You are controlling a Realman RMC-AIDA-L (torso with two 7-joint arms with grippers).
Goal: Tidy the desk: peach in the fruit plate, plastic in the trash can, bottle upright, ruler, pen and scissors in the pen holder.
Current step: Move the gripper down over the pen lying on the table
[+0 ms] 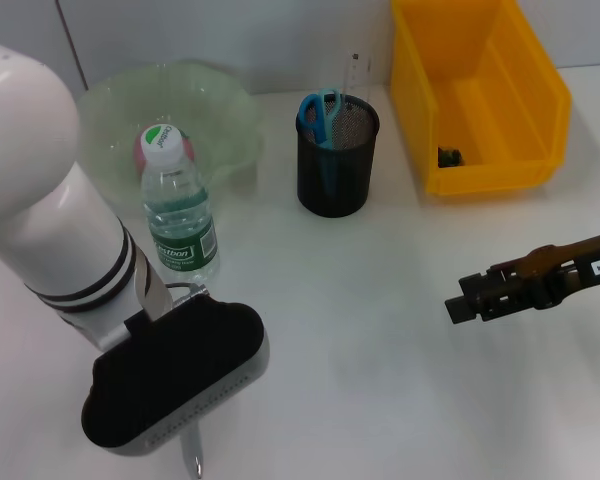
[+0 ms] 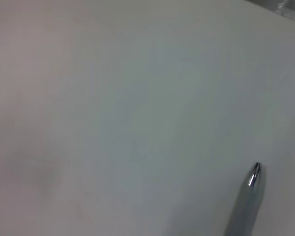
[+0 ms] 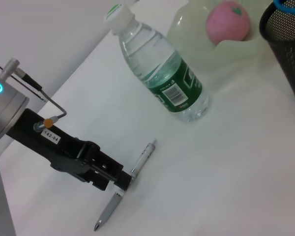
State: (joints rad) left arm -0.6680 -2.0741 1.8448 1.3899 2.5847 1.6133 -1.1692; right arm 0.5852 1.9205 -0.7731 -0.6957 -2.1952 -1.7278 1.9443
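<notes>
Left pincer (image 3: pixel 119 181) on the pen (image 3: pixel 125 186).
I'm about to clamp it mid-barrel, low on the near table (image 1: pixel 380 350), for the holder (image 1: pixel 337 157); right pincer (image 1: pixel 463 306) idles, open.

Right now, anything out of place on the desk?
Only the pen: it lies flat on the table near the upright bottle, not in the pen holder. The left gripper is at it; the right gripper hangs aside.

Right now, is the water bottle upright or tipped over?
Upright. The water bottle stands on its base on the desk, cap on top, in front of the fruit plate.
</notes>
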